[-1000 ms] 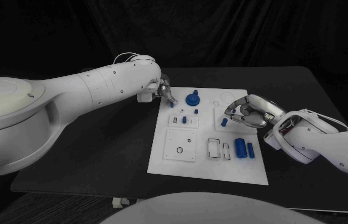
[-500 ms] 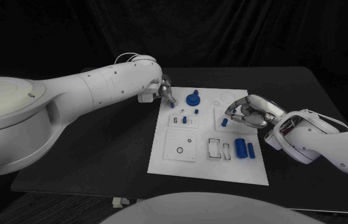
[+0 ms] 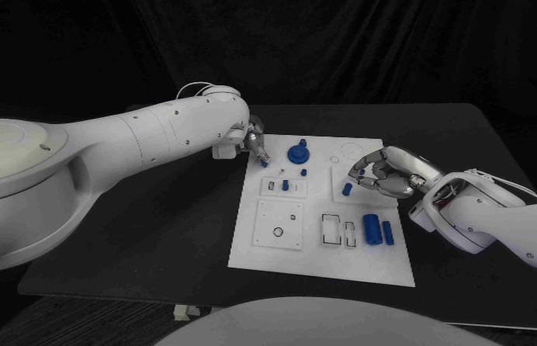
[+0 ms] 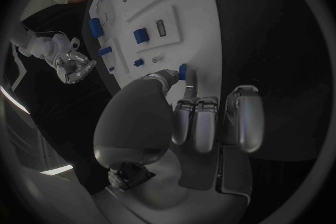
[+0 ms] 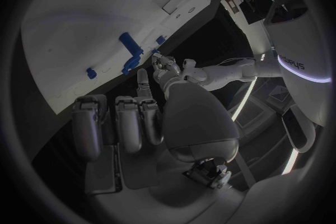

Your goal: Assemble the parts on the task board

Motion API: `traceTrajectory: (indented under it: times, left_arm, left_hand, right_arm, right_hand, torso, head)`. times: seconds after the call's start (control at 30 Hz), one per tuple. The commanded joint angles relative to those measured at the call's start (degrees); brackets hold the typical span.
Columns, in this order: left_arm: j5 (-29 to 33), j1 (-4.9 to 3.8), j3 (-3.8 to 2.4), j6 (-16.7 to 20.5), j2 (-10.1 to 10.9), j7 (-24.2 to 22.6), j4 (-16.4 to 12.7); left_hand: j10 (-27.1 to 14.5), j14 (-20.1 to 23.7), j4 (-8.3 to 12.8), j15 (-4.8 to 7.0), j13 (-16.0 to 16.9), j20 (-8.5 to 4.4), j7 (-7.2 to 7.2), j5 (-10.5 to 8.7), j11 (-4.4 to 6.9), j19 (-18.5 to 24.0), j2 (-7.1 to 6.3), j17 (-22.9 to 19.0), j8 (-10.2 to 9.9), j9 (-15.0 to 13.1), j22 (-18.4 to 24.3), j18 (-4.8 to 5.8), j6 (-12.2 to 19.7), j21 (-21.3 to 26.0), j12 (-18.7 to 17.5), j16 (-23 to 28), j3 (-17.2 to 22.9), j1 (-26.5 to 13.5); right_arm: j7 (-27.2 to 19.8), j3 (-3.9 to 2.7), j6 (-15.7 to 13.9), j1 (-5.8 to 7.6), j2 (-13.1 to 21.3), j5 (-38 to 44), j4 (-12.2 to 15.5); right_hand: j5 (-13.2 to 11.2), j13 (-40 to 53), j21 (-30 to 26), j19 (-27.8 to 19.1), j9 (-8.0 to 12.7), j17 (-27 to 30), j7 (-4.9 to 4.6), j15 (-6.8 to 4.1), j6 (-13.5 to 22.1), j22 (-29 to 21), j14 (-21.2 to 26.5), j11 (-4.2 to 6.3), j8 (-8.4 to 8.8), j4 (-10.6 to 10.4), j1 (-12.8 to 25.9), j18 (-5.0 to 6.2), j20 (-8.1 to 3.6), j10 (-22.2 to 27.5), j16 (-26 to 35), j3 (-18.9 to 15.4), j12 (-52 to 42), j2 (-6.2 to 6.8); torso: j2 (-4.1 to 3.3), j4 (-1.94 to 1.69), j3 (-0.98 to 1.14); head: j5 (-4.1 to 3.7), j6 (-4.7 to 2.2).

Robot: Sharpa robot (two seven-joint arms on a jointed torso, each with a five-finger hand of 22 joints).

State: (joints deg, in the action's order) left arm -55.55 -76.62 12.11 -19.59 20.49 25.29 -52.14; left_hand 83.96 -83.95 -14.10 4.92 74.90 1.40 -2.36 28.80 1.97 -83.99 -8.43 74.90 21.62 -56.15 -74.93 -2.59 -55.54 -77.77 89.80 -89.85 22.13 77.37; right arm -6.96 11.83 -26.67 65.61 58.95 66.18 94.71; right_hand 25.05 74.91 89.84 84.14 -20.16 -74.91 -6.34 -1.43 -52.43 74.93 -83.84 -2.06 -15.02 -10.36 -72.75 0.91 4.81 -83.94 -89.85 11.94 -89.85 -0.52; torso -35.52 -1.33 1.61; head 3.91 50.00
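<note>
The left hand (image 3: 255,146) hangs over the far left corner of the flat white rectangular task board (image 3: 285,256), and it is pinching a small blue peg (image 4: 182,71) between thumb and one fingertip while the other fingers (image 4: 197,123) lie side by side, curled clear of it. Across the board the right hand (image 3: 380,174) hovers by the right edge with its fingers bunched inward, just beside a short blue stub (image 3: 346,190) standing on the board; I cannot tell whether anything is in that grasp. Other small blue plastic parts sit where they were laid: a round blue knob (image 3: 296,153) near the far edge, and a pair of blue cylinders (image 3: 377,230) lying side by side near the right front corner. To my eye these pieces are light, hard and smooth — stiff enough to take a firm squeeze, slick enough to twist or pop out of a loose one, and small enough that fingertips are the only sensible hold. I would take a peg across its middle, leaving the end free to enter its socket, and a cylinder across its width. From the head camera the blue peg can be seen below the left hand's fingertips; the left wrist camera shows the peg plainly at the fingertip, with the board spread beyond it. The right wrist camera gives the right hand's palm and fingers hanging above the board's edge.
</note>
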Motion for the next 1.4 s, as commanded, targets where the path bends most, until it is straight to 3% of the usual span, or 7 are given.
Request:
traceTrajectory:
  times: [0.03, 0.57, 0.87, 1.0, 1.4]
  left_arm:
    - [0.44, 0.08, -0.06, 0.67, 0.23, 0.30, -0.56]
    - [0.44, -0.42, -0.06, 2.08, 2.58, 4.61, -5.06]
    - [0.65, -2.42, -0.07, 3.31, 5.05, 8.48, -11.47]
    - [4.25, -3.03, -0.06, 4.66, 5.93, 10.54, -14.22]
    - [8.21, -3.52, -0.05, 4.72, 8.49, 15.13, -21.29]
  left_hand:
    - [6.04, -6.05, 7.31, -0.31, 15.10, 0.27, -0.53, -0.03, -0.39, -1.85, -0.76, 15.10, 0.35, -0.39, -11.66, 0.03, -0.10, 0.07, 0.20, -0.15, 8.17, -0.59]
    - [6.04, -6.05, 8.61, -0.31, 15.10, 0.28, -0.62, -0.27, -0.41, -1.89, -0.72, 15.10, 0.60, -0.68, -11.65, 0.02, -0.19, 0.07, 0.20, -0.15, 10.07, -1.29]
    - [6.04, -6.05, 8.73, -0.31, 15.10, 0.28, -0.62, -0.27, -0.42, -1.87, -0.68, 15.10, 0.65, -0.72, -11.63, 0.00, -0.22, 0.15, 0.20, -0.15, 10.27, -1.46]
    - [6.04, -6.05, 8.75, -0.35, 15.10, 0.32, -0.58, -0.35, -0.43, -1.68, -0.32, 15.10, 0.77, -0.92, -11.49, -0.10, -0.03, 0.67, 0.20, -0.15, 10.84, -2.47]
    - [6.04, -6.05, 9.13, -0.33, 15.10, 0.34, -0.46, 0.49, -0.36, -1.39, 0.75, 15.10, 1.38, -1.66, -11.33, -0.21, 0.50, 1.31, 0.20, -0.15, 11.28, -3.88]
  right_arm:
    - [0.00, -0.02, 0.20, -0.13, 0.03, 0.05, -0.02]
    - [-0.11, -0.02, 0.03, -0.14, 0.00, 0.05, -0.17]
    - [-0.14, -0.02, -0.27, -0.15, 0.11, 0.05, -0.10]
    - [-0.09, -0.02, -0.38, -0.15, 0.29, 0.05, 0.09]
    - [0.07, -0.02, -0.72, -0.14, 0.79, 0.05, 0.75]
  right_hand:
    - [0.39, 15.09, -0.34, 5.46, -0.08, -15.09, 0.11, -0.05, -0.26, 14.83, -6.16, 0.04, -0.16, 0.27, -0.65, -0.73, 0.08, -6.06, -0.15, 0.09, -0.15, 0.08]
    - [0.49, 15.09, -0.77, 5.12, -0.05, -15.09, 0.04, 0.00, -0.13, 14.63, -6.16, -0.02, -0.07, 0.31, -0.73, -0.57, 0.11, -6.06, -0.15, 0.10, -0.15, 0.15]
    - [0.51, 15.09, -0.93, 4.99, -0.02, -15.09, 0.00, 0.03, -0.02, 14.55, -6.16, -0.06, -0.01, 0.33, -0.78, -0.52, 0.12, -6.06, -0.15, 0.12, -0.15, 0.18]
    - [0.52, 15.09, -0.98, 4.95, -0.01, -15.09, -0.02, 0.04, 0.04, 14.53, -6.16, -0.07, 0.03, 0.36, -0.81, -0.50, 0.13, -6.06, -0.15, 0.12, -0.15, 0.20]
    - [0.55, 15.09, -1.09, 4.85, 0.00, -15.09, -0.03, 0.06, 0.06, 14.48, -6.16, -0.09, 0.04, 0.42, -0.89, -0.46, 0.15, -6.06, -0.15, 0.13, -0.15, 0.26]
  torso:
    - [-0.02, -0.01, -0.01]
    - [0.05, 0.00, 0.02]
    - [0.04, -0.02, 0.03]
    - [0.05, 0.00, 0.04]
    - [0.09, 0.04, 0.09]
  head:
    - [0.15, 0.00]
    - [0.46, 0.00]
    - [0.44, 0.00]
    - [0.35, 0.00]
    - [0.52, 0.00]
